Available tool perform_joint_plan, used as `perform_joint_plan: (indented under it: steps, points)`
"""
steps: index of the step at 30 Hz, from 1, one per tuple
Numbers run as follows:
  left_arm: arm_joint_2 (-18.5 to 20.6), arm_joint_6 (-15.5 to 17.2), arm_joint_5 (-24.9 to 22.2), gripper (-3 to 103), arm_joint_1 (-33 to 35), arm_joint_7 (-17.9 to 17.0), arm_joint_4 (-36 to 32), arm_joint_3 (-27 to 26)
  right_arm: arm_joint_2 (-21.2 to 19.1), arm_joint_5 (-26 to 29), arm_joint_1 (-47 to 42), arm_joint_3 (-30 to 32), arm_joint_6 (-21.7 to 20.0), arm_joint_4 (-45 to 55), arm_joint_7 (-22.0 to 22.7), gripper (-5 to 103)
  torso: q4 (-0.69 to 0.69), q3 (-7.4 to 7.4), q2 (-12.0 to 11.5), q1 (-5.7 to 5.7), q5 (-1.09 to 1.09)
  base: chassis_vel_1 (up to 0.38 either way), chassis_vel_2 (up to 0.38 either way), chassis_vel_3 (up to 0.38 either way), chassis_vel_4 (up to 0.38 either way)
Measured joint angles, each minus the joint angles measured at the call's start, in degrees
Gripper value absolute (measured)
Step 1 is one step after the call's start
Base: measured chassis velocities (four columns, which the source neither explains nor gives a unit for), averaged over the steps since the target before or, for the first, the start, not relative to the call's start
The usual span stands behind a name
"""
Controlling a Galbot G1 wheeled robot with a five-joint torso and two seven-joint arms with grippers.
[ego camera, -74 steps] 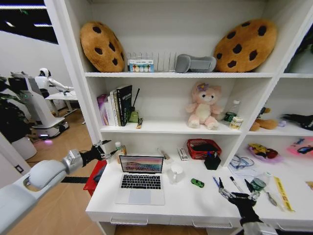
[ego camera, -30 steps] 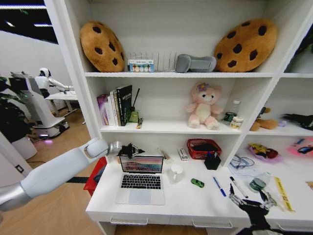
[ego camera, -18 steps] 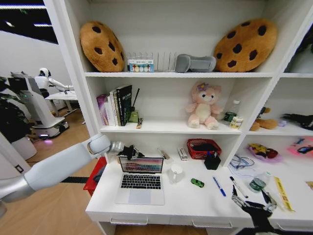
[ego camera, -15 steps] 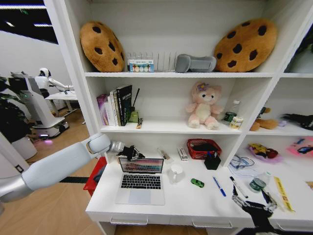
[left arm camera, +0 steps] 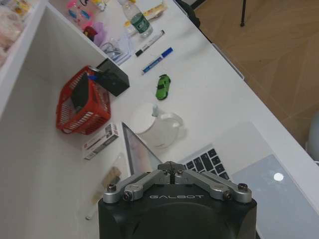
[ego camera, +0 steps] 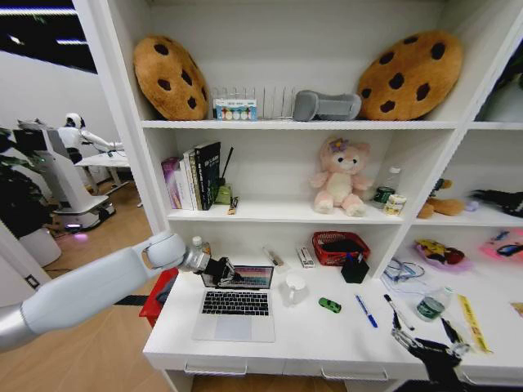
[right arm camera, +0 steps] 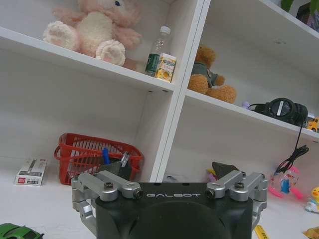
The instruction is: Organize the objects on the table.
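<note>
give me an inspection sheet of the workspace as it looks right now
Surface: long white desk, flat top.
Job's things: slim silver laptop open, lid tilted forward; tiny green toy car right of the white mug; blue pen and white pen lying further right.
Clutter: red mesh basket, black pen holder, small plastic bottle.
Grippers: left gripper shut, at the laptop lid's top edge; right gripper open, low at the desk's front right edge.
Cables: black headphone cord on a shelf.
Surroundings: white shelving with cookie-shaped cushions and a pink plush toy.

laptop [ego camera: 237,304] open at the desk's [ego camera: 310,339] left, mug [ego camera: 294,288] right beside it, toy car [ego camera: 329,305] then pens [ego camera: 366,311] further right
</note>
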Motion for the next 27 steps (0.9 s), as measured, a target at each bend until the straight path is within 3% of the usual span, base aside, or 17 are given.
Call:
perform_joint_plan:
  steps: [5, 13, 27]
  points:
    - [-2.0, 0.3, 0.3, 0, -2.7, -3.4, 3.9, -0.7, 0.4, -0.3, -0.1, -0.4, 0.0, 0.3, 0.0, 100, -0.01, 0.00, 0.0, 0.00, 0.02, 0.000, 0.000, 0.000, 0.000]
    - [-4.2, -0.8, 8.1, 0, -1.6, -4.7, 9.5, 1.9, 0.9, 0.1, -0.9, -0.1, 0.6, 0.7, 0.0, 100, -0.01, 0.01, 0.0, 0.00, -0.01, 0.000, 0.000, 0.000, 0.000]
    - [-1.5, 0.1, 7.1, 0, -0.1, -3.2, 3.8, 1.6, 2.2, -2.2, -0.2, -3.6, 0.5, 1.9, 1.1, 100, -0.01, 0.00, 0.0, 0.00, 0.00, 0.000, 0.000, 0.000, 0.000]
